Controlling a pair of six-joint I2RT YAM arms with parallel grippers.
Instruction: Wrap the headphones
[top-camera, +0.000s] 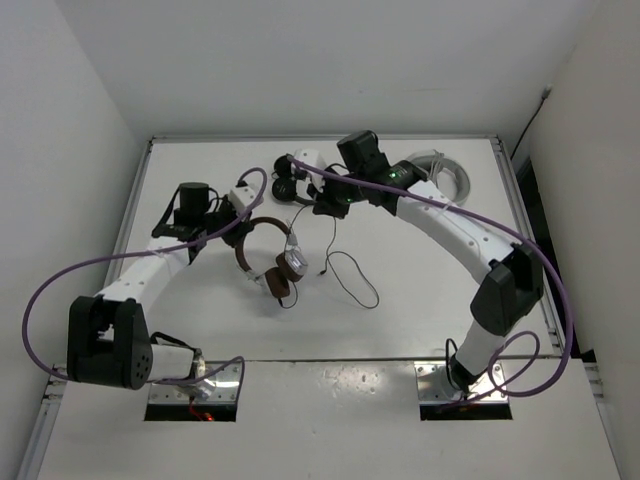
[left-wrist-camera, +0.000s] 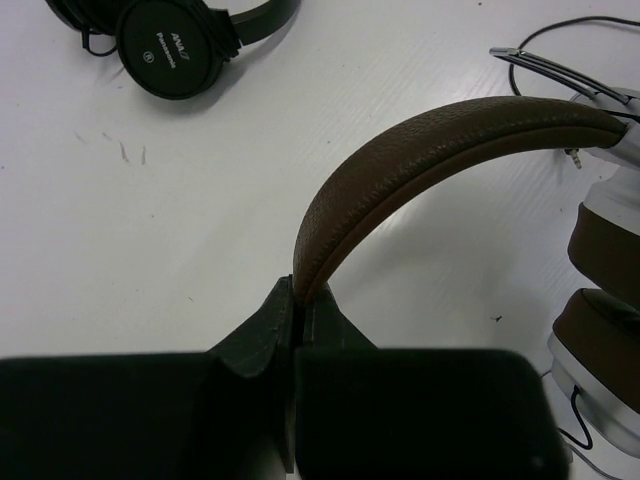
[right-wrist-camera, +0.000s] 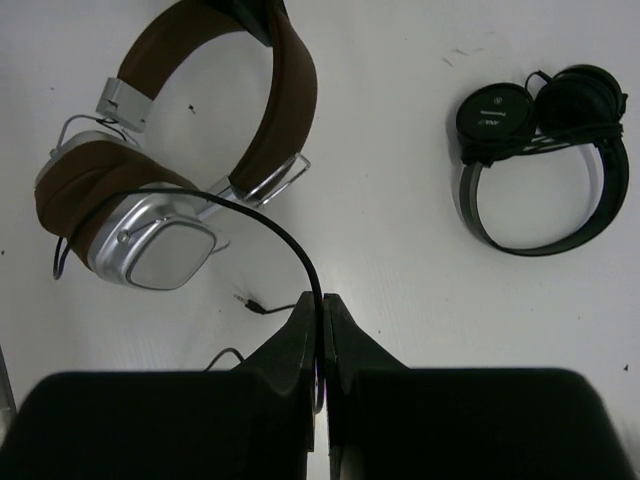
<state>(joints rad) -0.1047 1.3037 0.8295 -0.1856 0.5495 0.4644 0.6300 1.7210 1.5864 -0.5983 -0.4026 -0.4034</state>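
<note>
1. Headphones (top-camera: 268, 262) with the brown band were held up over the table (top-camera: 420, 320) between the two arms, earcups nearest the bases.
2. The left fingers (left-wrist-camera: 262, 335) pinched the headband, holding the set up.
3. Just beyond, the right fingers (right-wrist-camera: 290, 350) pinched the thin black cable (right-wrist-camera: 285, 235), holding a stretch raised, likely ready for winding.
4. Farther back, black headphones (top-camera: 290, 185) sat apart, untouched.

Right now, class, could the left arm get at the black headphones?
Probably not yet: its end effector is shut on the headband. Once freed, likely yes: the black headphones lie ahead with nothing between.
</note>
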